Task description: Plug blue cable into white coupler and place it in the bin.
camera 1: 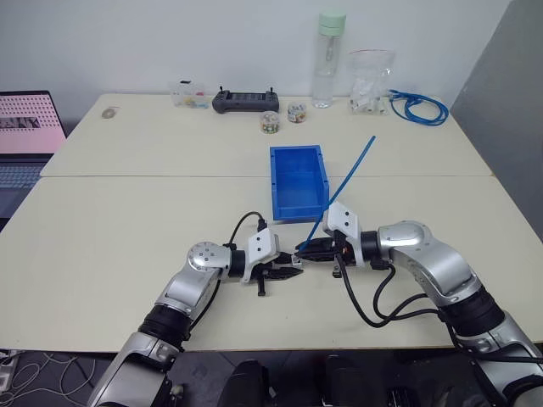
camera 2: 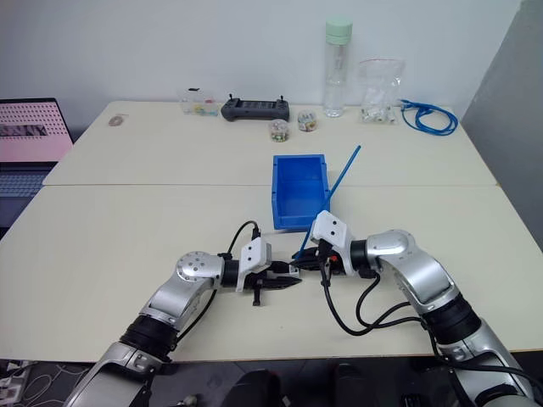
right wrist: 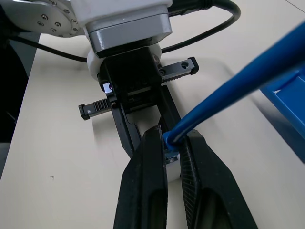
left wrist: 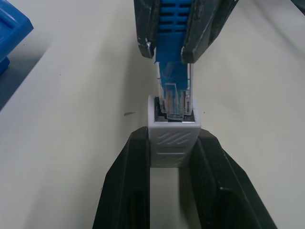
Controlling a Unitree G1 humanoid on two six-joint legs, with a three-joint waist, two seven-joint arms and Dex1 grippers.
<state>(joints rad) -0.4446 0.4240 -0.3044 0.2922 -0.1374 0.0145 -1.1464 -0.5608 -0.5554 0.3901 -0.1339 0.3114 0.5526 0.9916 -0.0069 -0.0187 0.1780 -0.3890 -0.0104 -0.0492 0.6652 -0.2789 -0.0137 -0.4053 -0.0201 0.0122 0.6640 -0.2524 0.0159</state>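
My left end effector (camera 1: 293, 273) grips the white coupler (left wrist: 173, 136); my right end effector (camera 1: 304, 252) clamps the blue cable (camera 1: 346, 184), plug partly seated, axes aligned; bin (camera 1: 299, 181) just beyond

Office or lab room: two pale rectangular tables (camera 1: 127, 220) pushed together, plain white wall, open laptop (camera 1: 25, 140) at left edge, black handheld controller (camera 1: 240, 101) at far edge.
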